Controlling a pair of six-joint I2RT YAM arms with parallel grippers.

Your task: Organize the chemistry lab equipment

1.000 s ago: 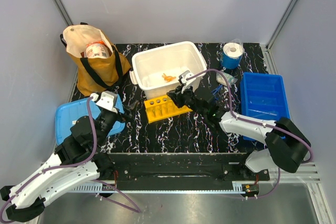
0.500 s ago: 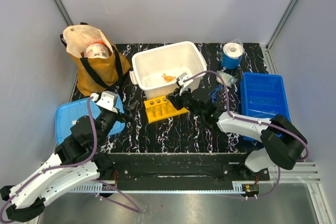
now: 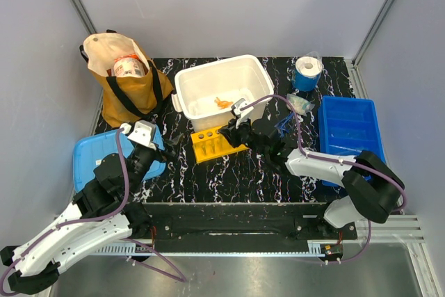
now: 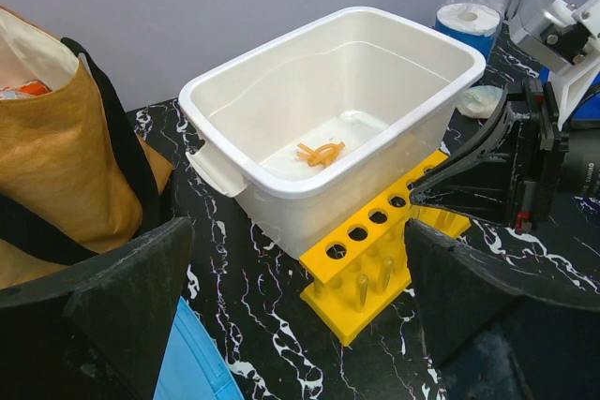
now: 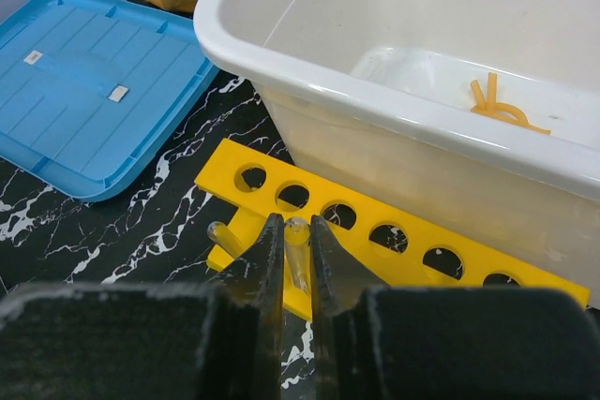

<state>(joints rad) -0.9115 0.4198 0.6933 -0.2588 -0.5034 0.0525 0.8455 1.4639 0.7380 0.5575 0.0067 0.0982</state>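
Since one second ago, the right arm has moved only slightly, lowering the right gripper a little over the yellow rack. Blue lid, far left: two small stickers, text not legible. Left gripper: fingers spread wide, nothing between them, facing the tub and rack. Tub: one orange knotted piece lies on its floor. Right gripper: fingers nearly together, clamping a thin clear tube, whose rounded end sits just short of the rack's row of holes. A second tube shows at the rack's left end.
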